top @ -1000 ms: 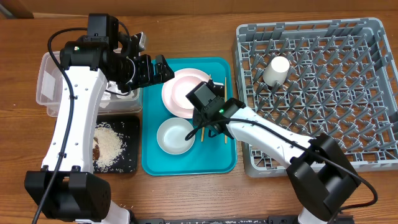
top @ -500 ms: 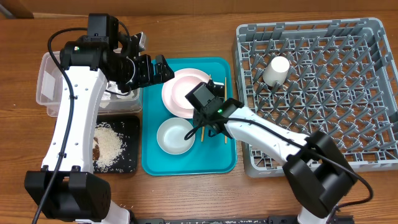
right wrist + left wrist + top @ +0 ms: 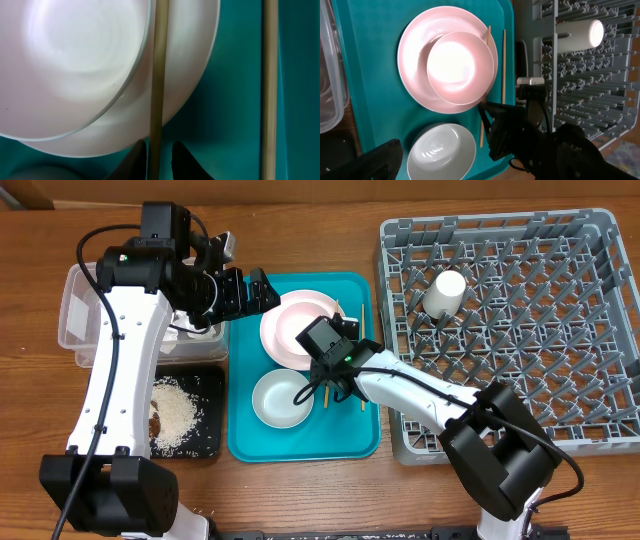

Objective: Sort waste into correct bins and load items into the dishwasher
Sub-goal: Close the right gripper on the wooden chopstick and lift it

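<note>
The right claw [image 3: 160, 160] is low over the teal tray [image 3: 355, 435], its fingers drawn narrow and standing on either side of one chopstick [image 3: 157, 75], with a sliver of tray showing beside it, so the stick is not pinched. That chopstick runs across the edge of the pink plate [image 3: 412, 75]; the second chopstick [image 3: 269, 75] lies parallel on the tray, apart from the first. A pink bowl [image 3: 455, 65] sits on the plate, and a grey-white bowl [image 3: 280, 400] stands just beside it on the tray. The left claw [image 3: 262, 292] hangs wide and empty over the tray's far left corner. The cream cup [image 3: 445, 290] lies in the grey dish rack [image 3: 560, 380]. Rice [image 3: 180, 415] fills the black tray [image 3: 212, 442], next to the clear tub [image 3: 75, 300] on the table [image 3: 300, 220].
</note>
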Robot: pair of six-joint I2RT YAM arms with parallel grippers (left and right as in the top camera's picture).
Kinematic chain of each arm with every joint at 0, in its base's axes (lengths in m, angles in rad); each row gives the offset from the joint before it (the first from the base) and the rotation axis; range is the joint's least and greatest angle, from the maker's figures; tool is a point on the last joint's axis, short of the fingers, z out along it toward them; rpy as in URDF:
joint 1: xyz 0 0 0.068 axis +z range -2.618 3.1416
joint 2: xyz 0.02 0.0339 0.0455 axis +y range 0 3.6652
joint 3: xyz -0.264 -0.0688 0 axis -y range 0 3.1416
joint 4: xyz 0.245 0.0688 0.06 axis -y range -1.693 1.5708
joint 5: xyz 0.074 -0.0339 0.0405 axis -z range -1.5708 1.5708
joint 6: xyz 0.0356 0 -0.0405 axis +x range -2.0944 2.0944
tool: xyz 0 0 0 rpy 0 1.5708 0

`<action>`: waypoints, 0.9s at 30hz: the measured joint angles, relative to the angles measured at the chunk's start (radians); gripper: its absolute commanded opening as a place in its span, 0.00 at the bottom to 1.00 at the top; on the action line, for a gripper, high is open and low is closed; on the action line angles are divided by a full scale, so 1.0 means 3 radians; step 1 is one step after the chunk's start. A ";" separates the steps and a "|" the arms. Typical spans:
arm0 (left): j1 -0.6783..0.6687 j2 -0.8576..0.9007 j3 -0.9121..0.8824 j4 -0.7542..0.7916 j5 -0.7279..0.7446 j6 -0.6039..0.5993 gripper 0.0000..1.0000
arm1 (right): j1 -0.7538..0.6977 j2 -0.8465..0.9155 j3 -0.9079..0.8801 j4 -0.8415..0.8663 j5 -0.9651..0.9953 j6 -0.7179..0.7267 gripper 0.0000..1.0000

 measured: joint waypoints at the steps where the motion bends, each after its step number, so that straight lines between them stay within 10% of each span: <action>1: 0.0000 0.0000 0.0000 0.0000 0.0000 0.0000 1.00 | 0.0000 0.0000 0.0000 0.0001 0.0001 -0.0001 0.18; 27: 0.0000 0.0000 0.0000 0.0000 0.0000 0.0000 1.00 | 0.0000 0.0045 0.0000 -0.0008 0.0001 -0.0005 0.04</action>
